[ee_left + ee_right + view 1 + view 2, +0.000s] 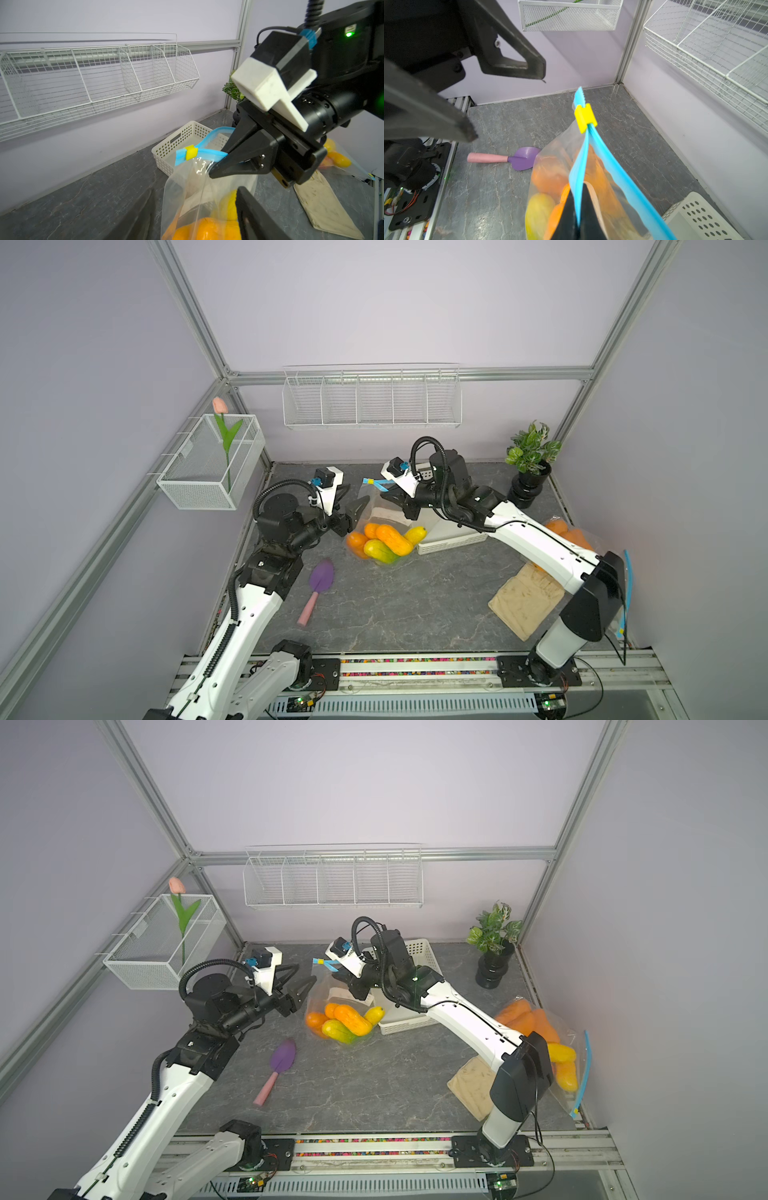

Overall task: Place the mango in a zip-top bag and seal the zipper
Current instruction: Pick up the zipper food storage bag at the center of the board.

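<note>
A clear zip-top bag (376, 526) stands mid-table with several orange and yellow-green mangoes (392, 541) inside. My right gripper (578, 207) is shut on one blue zipper strip (579, 172) and holds the bag's mouth up. The two strips part behind the yellow slider (585, 117), which sits at the far end; the slider (191, 152) also shows in the left wrist view. My left gripper (359, 493) is open just left of the bag's top, and in its wrist view the bag (187, 199) lies between its fingers (249, 212), touching nothing that I can make out.
A white perforated basket (453, 537) sits behind the bag, under the right arm. A purple trowel with a pink handle (318, 587) lies front left. A beige cloth (525, 601) and a second bag of mangoes (544, 1044) lie at the right. A potted plant (530, 464) stands back right.
</note>
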Motion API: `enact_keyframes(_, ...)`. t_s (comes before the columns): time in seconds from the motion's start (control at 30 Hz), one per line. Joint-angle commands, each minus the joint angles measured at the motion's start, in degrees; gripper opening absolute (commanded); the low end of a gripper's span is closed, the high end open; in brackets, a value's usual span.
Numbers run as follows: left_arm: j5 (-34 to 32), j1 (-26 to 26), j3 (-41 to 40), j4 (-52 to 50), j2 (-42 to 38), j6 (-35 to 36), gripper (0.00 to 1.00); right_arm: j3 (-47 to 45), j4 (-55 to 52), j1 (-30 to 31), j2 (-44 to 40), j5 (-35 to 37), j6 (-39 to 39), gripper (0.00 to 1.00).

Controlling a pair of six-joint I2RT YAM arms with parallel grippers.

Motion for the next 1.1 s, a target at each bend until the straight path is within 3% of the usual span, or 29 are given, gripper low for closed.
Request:
enact_keyframes(0.0, 6.08, 1.60, 3.41, -3.77, 2.45, 6.00, 0.62, -1.97, 1.18, -1.28, -2.62, -4.23, -0.58, 0.07)
enact_keyframes(0.1, 12.17, 3.11, 3.73, -4.14, 3.83, 5.23, 0.59, -3.54, 1.80, -2.31, -3.15, -7.47, -1.31, 0.07)
enact_keyframes(0.4, 21.85, 3.05, 6.64, -8.14, 9.79, 8.47, 0.60, -7.94, 4.20, -4.82, -4.87, -12.40, -2.82, 0.07)
enact_keyframes(0.7, 21.05, 3.10, 8.07, -6.69, 14.50, 8.65, 0.57, -9.54, 3.82, -5.78, -5.65, -15.94, -5.11, 0.07)
enact_keyframes(0.93, 26.39, 3.12, 10.85, -8.88, 18.08, 10.17, 0.50, -10.10, 3.41, -6.41, -5.53, -17.13, -6.01, 0.07)
enact_keyframes(1.07, 28.59, 3.10, 12.06, -11.53, 19.15, 12.36, 0.35, -9.97, 3.08, -6.60, -5.21, -16.89, -5.64, 0.07)
